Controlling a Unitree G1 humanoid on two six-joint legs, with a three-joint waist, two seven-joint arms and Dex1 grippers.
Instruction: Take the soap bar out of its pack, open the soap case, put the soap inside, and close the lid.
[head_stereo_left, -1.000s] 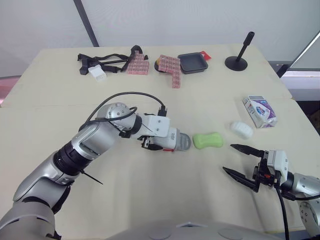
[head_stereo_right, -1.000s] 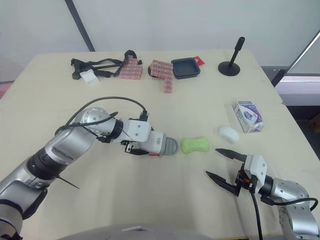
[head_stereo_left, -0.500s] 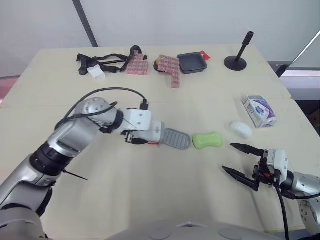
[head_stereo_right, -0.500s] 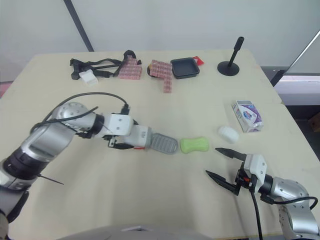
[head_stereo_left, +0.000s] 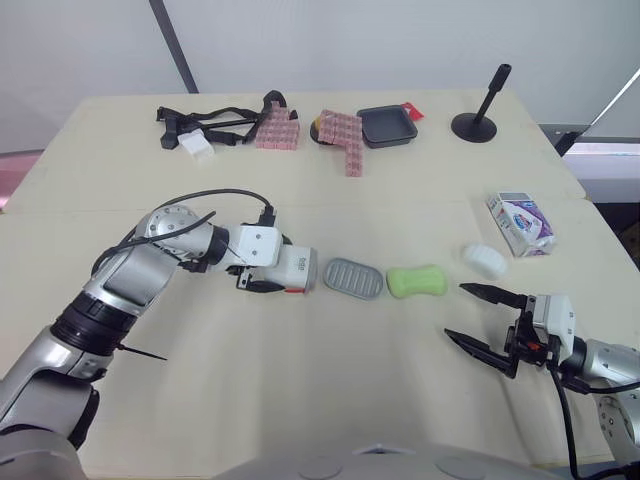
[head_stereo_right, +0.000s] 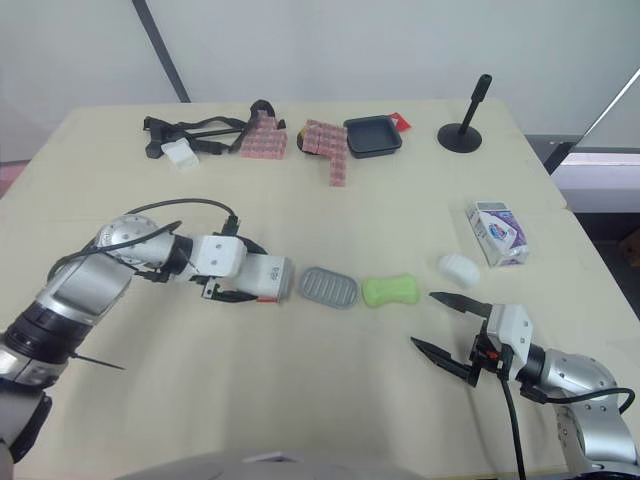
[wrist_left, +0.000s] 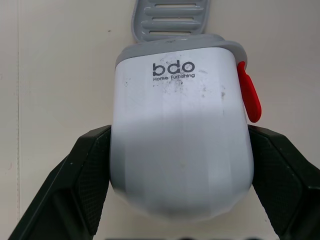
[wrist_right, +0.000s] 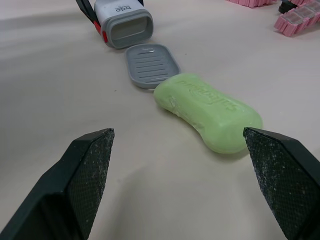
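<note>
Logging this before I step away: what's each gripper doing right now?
Left gripper: shut on the white soap case shell.
Right gripper: open, holding nothing.

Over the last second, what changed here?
The left gripper, shut on the white case, pulled it back toward the robot's left, sliding it off the grey tray, which now lies free beside the green soap. Soap, pack and open right gripper stayed put.
</note>
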